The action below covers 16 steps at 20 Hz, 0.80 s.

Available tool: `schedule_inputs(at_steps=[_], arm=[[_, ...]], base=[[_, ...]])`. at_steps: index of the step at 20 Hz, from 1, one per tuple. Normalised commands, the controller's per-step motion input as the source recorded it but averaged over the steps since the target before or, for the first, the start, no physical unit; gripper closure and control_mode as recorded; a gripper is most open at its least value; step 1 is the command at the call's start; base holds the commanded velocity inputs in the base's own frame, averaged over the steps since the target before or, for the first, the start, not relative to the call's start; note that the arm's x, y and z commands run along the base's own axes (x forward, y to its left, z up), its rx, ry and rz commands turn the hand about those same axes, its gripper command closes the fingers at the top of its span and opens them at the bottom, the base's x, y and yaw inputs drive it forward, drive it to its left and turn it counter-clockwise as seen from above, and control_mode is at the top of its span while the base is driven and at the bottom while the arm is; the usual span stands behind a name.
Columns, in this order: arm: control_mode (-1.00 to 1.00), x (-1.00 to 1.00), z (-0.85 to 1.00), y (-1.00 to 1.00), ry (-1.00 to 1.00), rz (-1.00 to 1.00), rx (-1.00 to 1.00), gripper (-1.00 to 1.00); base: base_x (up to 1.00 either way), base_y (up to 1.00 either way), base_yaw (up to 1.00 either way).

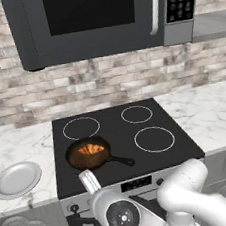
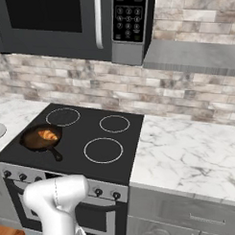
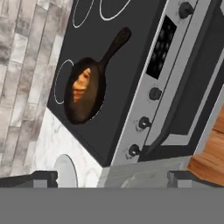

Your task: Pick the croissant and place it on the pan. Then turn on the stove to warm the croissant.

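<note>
Croissant [image 1: 91, 149], the small golden-orange ridged pastry, sits inside the round dark cast-iron pan [image 1: 81, 161] on the front-left burner of the black glass stove [image 1: 155, 152], so what's left looks like the knob job.

Jaws are spread wide with nothing between them, hanging low in front of the silver front panel; in the hand view I see the tips at the bottom edge and the row of small dark knobs [image 3: 134, 150] ahead. Pastry looks light and flaky, so it'd crush easily, and if I had to touch it again I'd pinch gently across the fat middle. My guess is the knob is stiff and smooth, so I'd straddle it square and close firmly before twisting. Pale grey plate [image 1: 17, 179] sits on the marble worktop [image 1: 213, 112] left of the stove.
</note>
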Motion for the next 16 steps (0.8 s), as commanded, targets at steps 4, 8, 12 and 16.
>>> schedule_inputs(at_steps=[4,8,12,16], arm=[[-1.0,-0.59,0.0,0.0,-0.04,0.0,-0.17,-1.0],[-1.0,-0.19,-0.21,0.0,0.0,0.0,-0.27,-1.0],[-1.0,0.03,-0.44,0.0,0.0,0.0,-0.26,-1.0],[-1.0,0.23,-0.52,0.0,0.0,0.0,-0.16,-1.0]], base=[[0.0,0.0,0.0],[0.0,0.0,0.0],[0.0,0.0,0.0],[0.0,0.0,0.0]])
